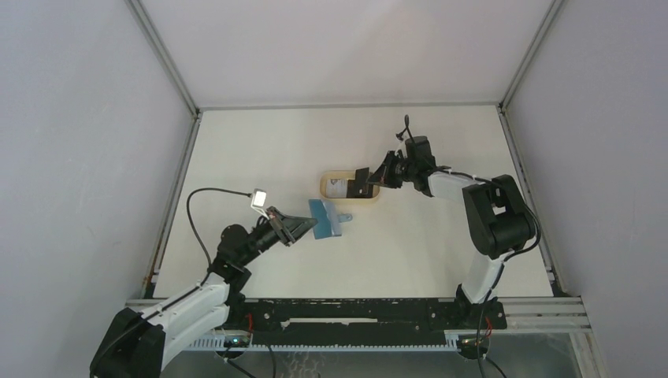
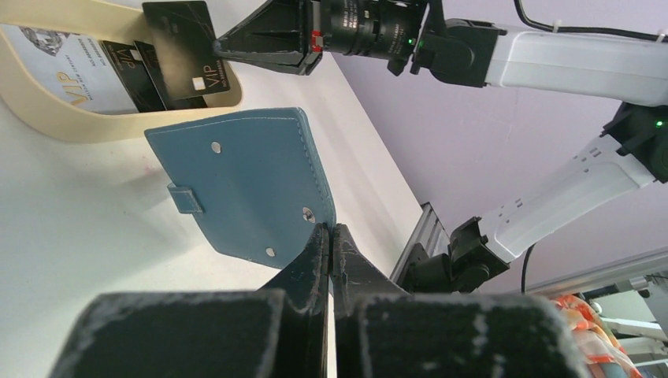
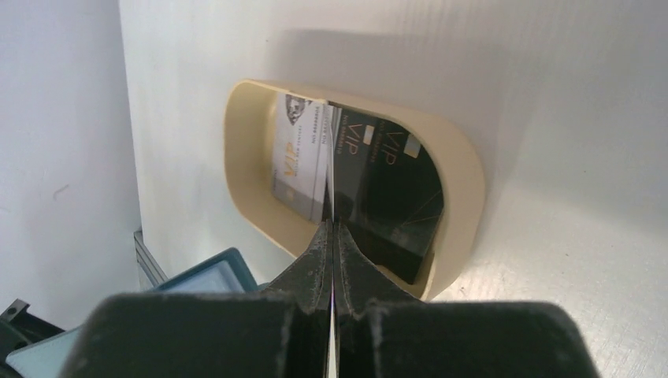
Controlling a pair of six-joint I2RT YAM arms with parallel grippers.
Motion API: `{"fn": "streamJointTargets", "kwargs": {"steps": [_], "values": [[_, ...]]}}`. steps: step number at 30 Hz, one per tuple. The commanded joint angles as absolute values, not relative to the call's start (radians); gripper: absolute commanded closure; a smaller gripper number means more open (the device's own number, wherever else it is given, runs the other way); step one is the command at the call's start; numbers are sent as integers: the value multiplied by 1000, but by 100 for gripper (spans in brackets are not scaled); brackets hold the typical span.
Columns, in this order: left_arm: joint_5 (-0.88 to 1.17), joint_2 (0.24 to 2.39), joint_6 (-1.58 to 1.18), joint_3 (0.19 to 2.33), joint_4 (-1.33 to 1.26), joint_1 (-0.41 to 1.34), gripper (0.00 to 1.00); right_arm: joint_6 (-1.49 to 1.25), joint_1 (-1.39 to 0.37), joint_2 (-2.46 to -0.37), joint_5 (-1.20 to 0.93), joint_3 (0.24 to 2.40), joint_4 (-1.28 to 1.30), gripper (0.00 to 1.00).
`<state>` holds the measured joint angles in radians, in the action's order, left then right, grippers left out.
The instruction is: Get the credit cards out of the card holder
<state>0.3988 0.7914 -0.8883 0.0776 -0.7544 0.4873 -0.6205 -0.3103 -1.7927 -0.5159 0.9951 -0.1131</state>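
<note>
Your left end effector (image 2: 330, 238) clamps wallet (image 2: 244, 181) steady; right end effector (image 2: 220, 49) pinches black card (image 2: 177, 39) over tray's right end, likely for drop.

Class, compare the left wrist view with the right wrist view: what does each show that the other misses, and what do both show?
Only left wrist: the card holder's snap tab, the right arm. Only right wrist: most of the tan tray's rim. Both: white card, black cards in the tray, left pincer shut on the card holder, right pincer holding a black card.
</note>
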Motion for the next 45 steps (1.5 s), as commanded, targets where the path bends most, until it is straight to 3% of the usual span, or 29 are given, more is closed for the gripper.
{"fn": "streamJointTargets", "kwargs": {"steps": [1, 28, 29, 33, 35, 45], "values": [[438, 812, -900, 60, -865, 483, 100, -633, -312, -1821, -505, 1053, -112, 100], [519, 1074, -985, 89, -1135, 483, 100, -565, -318, -1744, -471, 1064, 44, 100], [519, 1079, -985, 88, -1140, 483, 100, -565, -317, -1737, -467, 1065, 46, 97], [522, 1105, -994, 78, -1164, 483, 100, -557, -314, -1700, -451, 1066, 52, 64], [521, 1121, -998, 66, -1173, 483, 100, -548, -313, -1676, -440, 1067, 64, 53], [409, 1147, -879, 62, -922, 484, 100, -432, -443, -1449, -217, 1044, 197, 33]]}}
